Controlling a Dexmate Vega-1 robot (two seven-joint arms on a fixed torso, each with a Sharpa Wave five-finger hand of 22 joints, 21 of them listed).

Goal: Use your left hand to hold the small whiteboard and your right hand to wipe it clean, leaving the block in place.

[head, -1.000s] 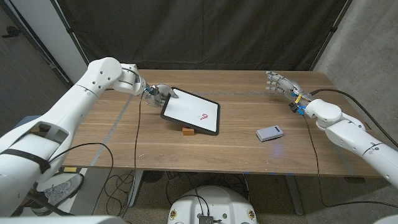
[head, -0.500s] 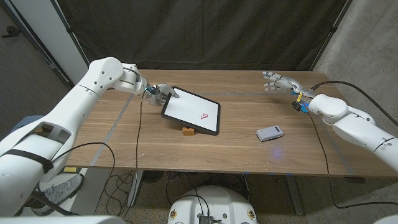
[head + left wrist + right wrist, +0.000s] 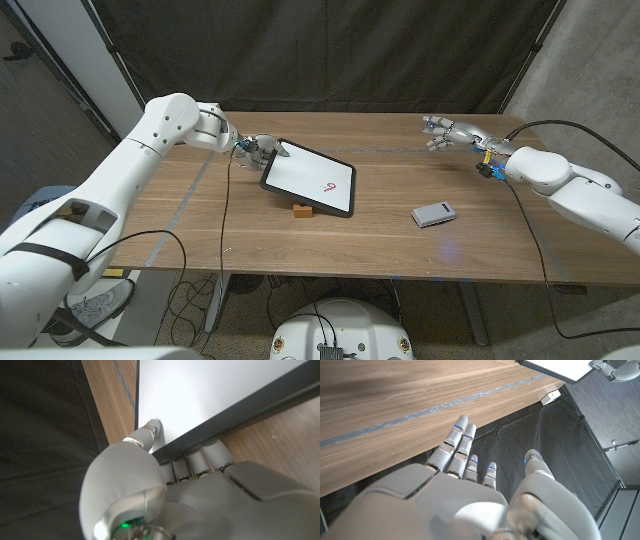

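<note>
The small whiteboard [image 3: 310, 178], black-framed with a red mark on its white face, lies tilted near the table's middle, its near edge propped on a small wooden block [image 3: 301, 209]. My left hand [image 3: 258, 150] grips the board's far left corner, thumb on the white face and fingers under the frame [image 3: 215, 420]. My right hand [image 3: 447, 131] hovers open over the table's far right, fingers spread and pointing left, well away from the board [image 3: 560, 367].
A small grey eraser-like pad [image 3: 433, 214] lies on the wooden table [image 3: 400, 250] right of the board. A pale tape line [image 3: 445, 405] runs along the tabletop. Black curtain hangs behind the table's far edge. Cables trail from both arms.
My right hand has swivelled nearly in place, its fingers turning to point left. The left hand, board and block have stayed put.
</note>
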